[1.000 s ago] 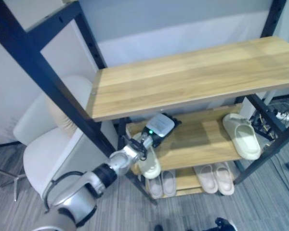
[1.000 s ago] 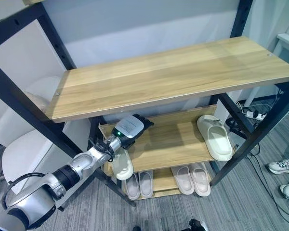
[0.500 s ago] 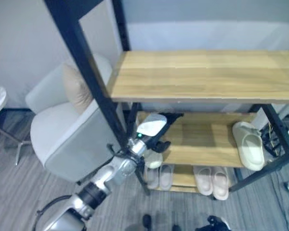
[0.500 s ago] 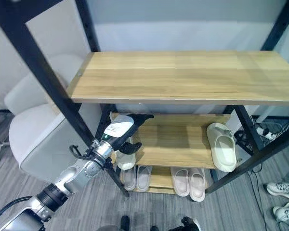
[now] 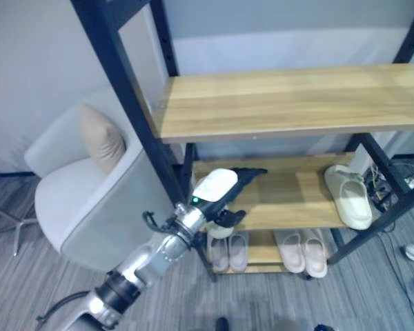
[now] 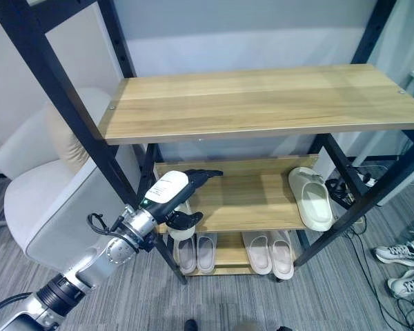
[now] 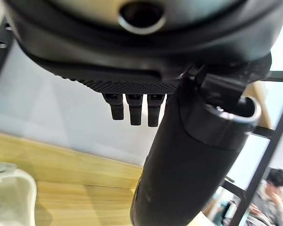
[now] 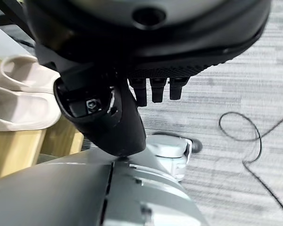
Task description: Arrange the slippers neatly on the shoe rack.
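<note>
You're seeing no readable writing. Your left robot hand (image 6: 181, 186), fingers straight and relaxed, is reaching over the cream slipper (image 6: 181, 230) at the shoe rack's (image 6: 262, 103) middle-shelf edge. Its mate (image 6: 312, 198) is lying at the shelf's far end. An armchair (image 6: 48, 200) is standing beside the rack on grey carpet (image 6: 331, 289).

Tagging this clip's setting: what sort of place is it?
Probably an office or lab corner rather than a home: grey carpet floor, a black-framed wooden shoe rack holding slippers, and a pale armchair beside it.
</note>
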Available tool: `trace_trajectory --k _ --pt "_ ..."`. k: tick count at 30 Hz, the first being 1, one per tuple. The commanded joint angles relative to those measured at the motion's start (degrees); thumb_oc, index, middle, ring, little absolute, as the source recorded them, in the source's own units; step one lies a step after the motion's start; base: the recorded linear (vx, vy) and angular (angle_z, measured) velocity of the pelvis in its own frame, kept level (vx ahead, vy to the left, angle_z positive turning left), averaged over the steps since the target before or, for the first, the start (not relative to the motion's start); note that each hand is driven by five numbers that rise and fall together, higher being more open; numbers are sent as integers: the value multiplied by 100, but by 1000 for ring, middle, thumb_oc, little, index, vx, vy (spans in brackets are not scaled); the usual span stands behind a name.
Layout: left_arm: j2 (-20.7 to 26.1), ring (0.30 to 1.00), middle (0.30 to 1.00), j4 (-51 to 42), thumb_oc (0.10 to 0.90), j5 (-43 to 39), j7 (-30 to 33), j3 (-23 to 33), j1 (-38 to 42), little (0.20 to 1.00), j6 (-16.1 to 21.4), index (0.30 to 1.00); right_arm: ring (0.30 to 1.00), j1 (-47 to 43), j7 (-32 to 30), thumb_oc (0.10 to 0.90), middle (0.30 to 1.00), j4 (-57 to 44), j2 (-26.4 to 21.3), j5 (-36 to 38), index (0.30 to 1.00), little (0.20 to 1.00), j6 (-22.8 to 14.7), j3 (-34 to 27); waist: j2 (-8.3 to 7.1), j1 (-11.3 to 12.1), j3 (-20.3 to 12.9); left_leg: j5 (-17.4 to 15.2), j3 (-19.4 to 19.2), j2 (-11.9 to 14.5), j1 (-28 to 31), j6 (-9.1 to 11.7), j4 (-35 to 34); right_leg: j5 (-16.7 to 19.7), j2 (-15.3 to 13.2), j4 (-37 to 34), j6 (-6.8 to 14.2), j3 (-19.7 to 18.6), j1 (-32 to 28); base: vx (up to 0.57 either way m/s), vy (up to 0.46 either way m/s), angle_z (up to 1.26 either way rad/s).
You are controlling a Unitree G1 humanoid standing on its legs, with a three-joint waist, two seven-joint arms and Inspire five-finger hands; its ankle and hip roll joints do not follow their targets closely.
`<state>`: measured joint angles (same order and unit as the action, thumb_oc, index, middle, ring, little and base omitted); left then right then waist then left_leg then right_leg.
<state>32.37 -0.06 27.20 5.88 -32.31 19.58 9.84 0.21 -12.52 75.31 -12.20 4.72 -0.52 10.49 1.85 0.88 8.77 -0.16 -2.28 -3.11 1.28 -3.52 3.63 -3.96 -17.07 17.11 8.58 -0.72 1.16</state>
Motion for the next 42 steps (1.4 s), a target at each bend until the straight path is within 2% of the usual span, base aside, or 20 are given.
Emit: trace_trajectory --k 1,3,4,7,8,9,10,11,13,15,19,23,26,27,29,31,32,36,42 --pt "-353 900 900 -476 800 -269 214 185 692 900 373 900 900 -14 153 800 900 -281 372 -27 900 900 -188 271 -10 138 -640 -601 318 73 -280 236 249 255 275 -1083 197 350 -422 -48 -652 18" --pt "-347 900 900 -426 800 -247 229 159 701 900 379 900 900 -45 153 800 900 -353 389 -69 900 900 -219 364 -65 173 -648 -489 418 219 -348 376 224 76 474 -1255 160 300 -501 -70 -292 1" --pt "-346 900 900 -425 800 -247 230 160 700 900 380 900 900 -44 153 800 900 -354 390 -69 900 900 -219 366 -61 171 -652 -485 421 227 -349 382 217 78 481 -1256 155 302 -499 -78 -254 -1" --pt "-326 900 900 -380 800 -284 261 124 762 900 383 900 900 -40 92 800 900 -453 347 -176 900 900 -318 616 -134 165 -567 -116 691 668 -478 662 77 -183 936 -1431 -132 333 -561 -153 -469 7" --pt "-339 900 900 -382 800 -280 269 92 809 900 390 900 900 -31 62 800 900 -450 330 -166 900 900 -341 620 -151 142 -513 34 689 807 -590 792 106 -225 1028 -1473 -192 400 -600 -102 -254 25" --pt "-340 900 900 -380 800 -280 270 90 814 900 390 900 900 -34 61 800 900 -448 331 -166 900 900 -342 617 -144 125 -514 39 713 815 -603 801 107 -222 1039 -1477 -201 421 -601 -162 -315 35" --pt "-371 900 900 -361 800 -301 235 22 937 900 373 900 900 -3 15 800 900 -458 269 -172 900 900 -362 620 -188 68 -442 190 565 1030 -758 866 178 -226 1144 -1534 -288 586 -646 -140 -247 34" --pt "-388 900 900 -361 800 -298 244 20 979 900 371 900 900 7 -18 800 900 -454 228 -163 900 900 -365 589 -201 33 -405 218 436 1066 -835 833 260 -200 1160 -1579 -304 692 -673 -138 -302 40" --pt "-406 900 900 -325 800 -248 313 69 1065 900 361 900 900 -12 -66 800 900 -425 172 -163 900 900 -375 565 -216 4 -377 6 293 884 -844 741 438 -201 1178 -1638 -319 756 -714 -44 -125 43" --pt "-422 900 900 -299 800 -195 378 127 1126 900 348 900 900 0 -54 800 900 -412 165 -169 900 900 -380 565 -192 -18 -403 -170 286 580 -823 635 502 -170 1204 -1614 -325 752 -655 -23 -51 27" --pt "-441 900 900 -178 800 -30 537 173 1205 900 294 900 900 19 -91 800 900 -367 191 -158 900 900 -376 537 -91 -16 -536 -135 771 159 -599 483 -18 -59 1326 -1573 -327 612 -443 29 5 -11" --pt "-421 900 900 1 800 64 605 164 1235 900 230 900 900 50 -75 800 900 -348 239 -60 900 900 -367 495 -35 -75 -693 29 751 184 -304 404 -519 -76 1381 -1651 -325 595 -519 113 22 -20" --pt "-403 900 900 187 800 276 736 166 1279 900 141 900 900 105 -77 800 900 -393 342 298 900 900 -437 317 56 -161 -786 145 682 197 -89 392 -863 -69 1420 -1755 -330 558 -572 88 60 -13" --pt "-382 900 900 288 800 420 793 181 1327 900 88 900 900 155 -69 800 900 -388 367 430 900 900 -459 230 116 -221 -794 144 627 186 -115 411 -863 -34 1413 -1847 -312 550 -573 45 69 -16" --pt "-368 900 900 382 800 525 839 174 1402 900 63 900 900 183 -56 800 900 -389 388 397 900 900 -448 267 145 -242 -800 147 584 179 -153 427 -863 7 1401 -1920 -296 566 -571 10 63 -13" --pt "-236 900 900 520 800 958 944 102 1634 900 0 900 900 215 -31 800 900 -403 365 259 900 900 -431 359 179 -277 -831 99 517 173 -195 440 -863 58 1369 -2038 -258 588 -580 40 79 -10" --pt "-107 900 900 808 800 1427 1113 -124 2022 900 -66 900 900 239 -9 800 900 -398 295 167 900 900 -446 445 214 -332 -828 86 480 172 -198 447 -863 98 1352 -2093 -225 553 -582 54 86 -7" --pt "-11 900 900 1650 800 2144 1215 -574 2493 900 -244 900 900 285 -19 800 900 -354 157 -8 900 900 -480 545 289 -433 -795 -2 288 155 -196 441 -863 194 1281 -2211 -132 387 -517 42 94 -14" --pt "-69 900 900 2354 800 2444 1097 -815 2659 900 -445 900 900 303 8 800 900 -371 135 -95 900 900 -478 593 323 -459 -771 -43 184 143 -189 423 -863 235 1242 -2211 -93 299 -468 29 50 -24"
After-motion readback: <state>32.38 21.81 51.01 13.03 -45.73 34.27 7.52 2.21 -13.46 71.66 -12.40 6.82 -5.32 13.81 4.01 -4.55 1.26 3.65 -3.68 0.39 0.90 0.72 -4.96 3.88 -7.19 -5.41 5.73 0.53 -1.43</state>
